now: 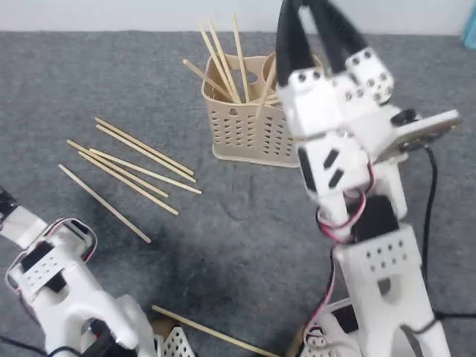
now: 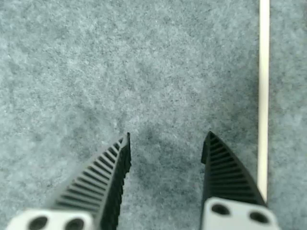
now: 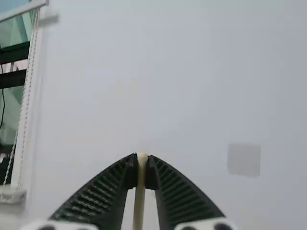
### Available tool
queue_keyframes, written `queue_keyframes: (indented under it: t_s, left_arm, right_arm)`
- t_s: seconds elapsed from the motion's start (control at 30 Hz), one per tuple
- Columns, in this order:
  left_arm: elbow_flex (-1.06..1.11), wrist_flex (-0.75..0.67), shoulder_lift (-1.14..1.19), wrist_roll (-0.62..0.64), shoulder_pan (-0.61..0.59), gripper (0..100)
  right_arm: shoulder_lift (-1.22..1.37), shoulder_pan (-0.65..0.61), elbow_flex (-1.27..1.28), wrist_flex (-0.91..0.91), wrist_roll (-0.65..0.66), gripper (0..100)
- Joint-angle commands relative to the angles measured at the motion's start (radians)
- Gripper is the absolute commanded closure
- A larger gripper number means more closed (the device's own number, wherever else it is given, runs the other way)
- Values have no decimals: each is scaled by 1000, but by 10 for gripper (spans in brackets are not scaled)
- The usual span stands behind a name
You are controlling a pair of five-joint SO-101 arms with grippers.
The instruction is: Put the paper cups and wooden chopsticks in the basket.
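Within right hand (image 3: 139, 164), one chopstick (image 3: 138, 206)

The surface (image 1: 245, 223) is covered in a grey, felt-like fabric with a short pile. A beige perforated basket (image 1: 245, 137) stands upright on it toward the far side. To the left of the basket, well apart from it, several wooden chopsticks (image 1: 145, 149) lie flat in a loose, roughly parallel cluster, all slanting the same way. One outlying chopstick (image 1: 104, 203) lies just beside them on the near side. A lone chopstick (image 1: 216, 336) lies at the near edge. In the left wrist view a chopstick (image 2: 263, 96) rests flat on the fabric.
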Motion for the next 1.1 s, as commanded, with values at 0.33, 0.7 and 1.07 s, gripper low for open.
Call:
queue_keyframes:
  t_s: [0.33,0.7,1.07]
  left_arm:
    - [-48,-31,3,-8,-3,772]
    - [-48,-31,3,-8,2,772]
    - [-48,-31,3,-9,3,772]
  right_arm:
    - [506,61,-445,-56,17,991]
    - [504,58,-110,-67,12,991]
    - [487,-28,183,-182,15,985]
